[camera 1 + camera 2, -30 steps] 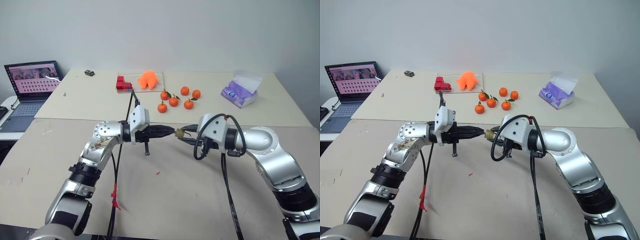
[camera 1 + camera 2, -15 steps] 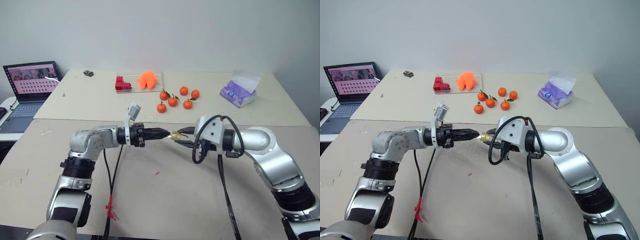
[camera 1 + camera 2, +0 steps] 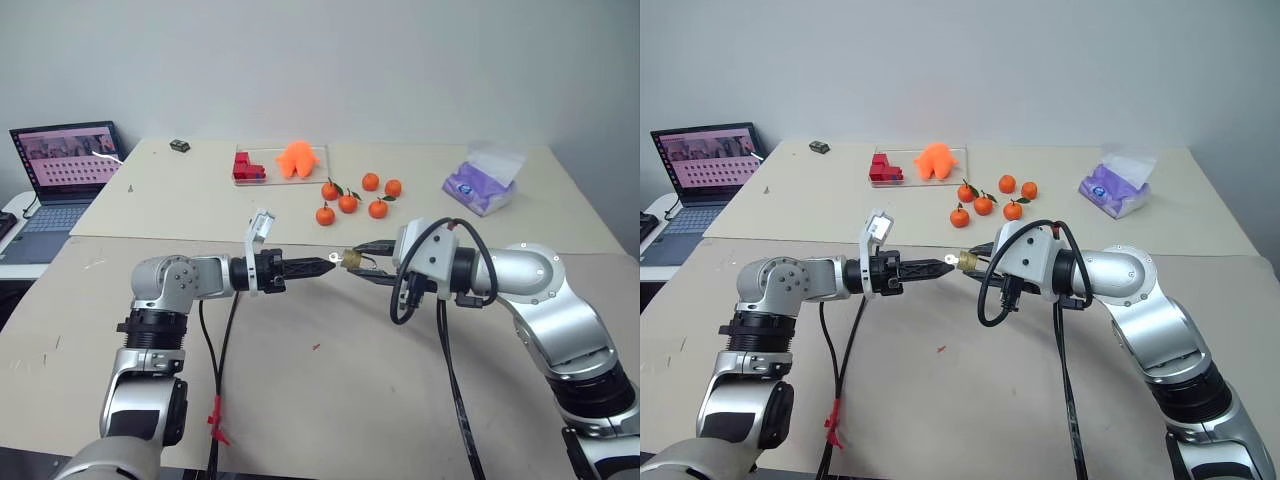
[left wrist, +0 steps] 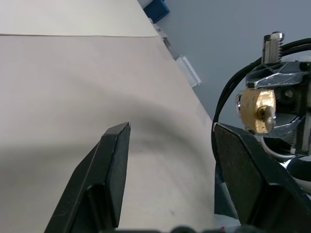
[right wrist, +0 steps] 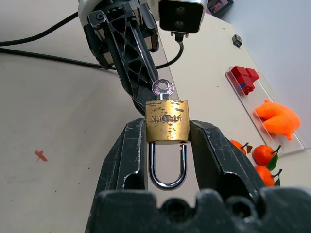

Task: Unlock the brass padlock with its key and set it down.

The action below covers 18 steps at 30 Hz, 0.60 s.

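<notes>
Since the earlier pictures the left gripper (image 3: pixel 331 264) has rolled about its own line and let go of the key (image 5: pixel 163 89): its jaws, then pinched at the lock, now stand spread, with bare table between the two fingers in the left wrist view. The brass padlock (image 5: pixel 167 121) sits at the centre of the right wrist view, clamped by its sides between the pads of the right gripper (image 5: pixel 167 145), key head sticking out of its base toward the left gripper. In the head views it hangs mid-frame, above the table (image 3: pixel 330 400), between the two grippers. One leg of the shackle (image 5: pixel 167 167) appears to end short of the brass body, so I judge the turn has worked and the lock is sprung. What seems left is to set it down on the table
</notes>
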Available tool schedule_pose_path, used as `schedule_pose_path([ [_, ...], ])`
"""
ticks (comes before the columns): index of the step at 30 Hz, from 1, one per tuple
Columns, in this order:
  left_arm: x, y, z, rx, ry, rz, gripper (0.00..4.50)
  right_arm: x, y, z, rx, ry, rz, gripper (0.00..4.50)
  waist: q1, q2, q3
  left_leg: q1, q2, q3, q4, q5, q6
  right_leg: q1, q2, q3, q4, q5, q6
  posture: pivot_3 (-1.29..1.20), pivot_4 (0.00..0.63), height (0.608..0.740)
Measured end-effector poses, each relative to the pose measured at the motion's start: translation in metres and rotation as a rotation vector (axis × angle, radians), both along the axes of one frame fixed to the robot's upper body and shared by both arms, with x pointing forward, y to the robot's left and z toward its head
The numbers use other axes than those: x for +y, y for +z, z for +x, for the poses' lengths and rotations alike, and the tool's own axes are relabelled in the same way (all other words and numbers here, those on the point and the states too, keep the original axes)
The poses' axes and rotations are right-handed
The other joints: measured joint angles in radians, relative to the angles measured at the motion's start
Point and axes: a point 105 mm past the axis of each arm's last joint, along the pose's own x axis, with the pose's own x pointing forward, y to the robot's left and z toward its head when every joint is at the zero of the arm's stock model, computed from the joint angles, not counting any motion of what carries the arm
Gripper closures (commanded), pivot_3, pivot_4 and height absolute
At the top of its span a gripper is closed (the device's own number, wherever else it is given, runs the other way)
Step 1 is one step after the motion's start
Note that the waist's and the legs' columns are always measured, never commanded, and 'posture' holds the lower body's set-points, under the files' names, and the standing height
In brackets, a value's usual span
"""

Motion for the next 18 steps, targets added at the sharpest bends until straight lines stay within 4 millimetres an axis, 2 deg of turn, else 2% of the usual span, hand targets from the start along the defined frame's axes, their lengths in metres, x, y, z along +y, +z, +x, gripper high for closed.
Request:
schedule_pose_path([
  [4,0.001,0.010,0.000,-0.014,-0.009,-0.030,1.59,-0.001,0.000,0.001,-0.002,-0.002,-0.004,3.59,0.000,0.000,0.000,0.000,0.000,0.000,0.000,0.000,-0.001,0.000,0.000,0.000,0.000,0.000,0.000,0.00,0.150,0.673],
  [10,0.001,0.010,0.000,-0.009,-0.009,-0.027,1.59,-0.007,-0.005,0.003,-0.003,-0.011,-0.017,3.59,0.001,0.000,0.000,0.000,0.000,0.000,0.000,0.001,-0.002,0.000,0.000,0.000,0.000,0.000,0.000,0.00,0.150,0.673],
  [14,0.000,0.011,-0.001,-0.009,-0.016,-0.034,1.59,-0.016,-0.019,0.007,0.042,-0.042,-0.027,3.59,0.001,0.000,0.000,0.000,-0.001,0.000,0.000,0.001,-0.002,0.000,-0.001,0.000,0.000,0.000,0.000,0.00,0.150,0.673],
  [18,0.000,0.011,-0.001,-0.009,-0.018,-0.034,1.59,-0.021,-0.023,0.008,0.048,-0.052,-0.041,3.59,0.000,0.000,0.000,0.000,0.000,0.000,-0.001,0.001,-0.002,0.000,0.000,0.000,0.000,0.000,0.000,0.00,0.150,0.673],
])
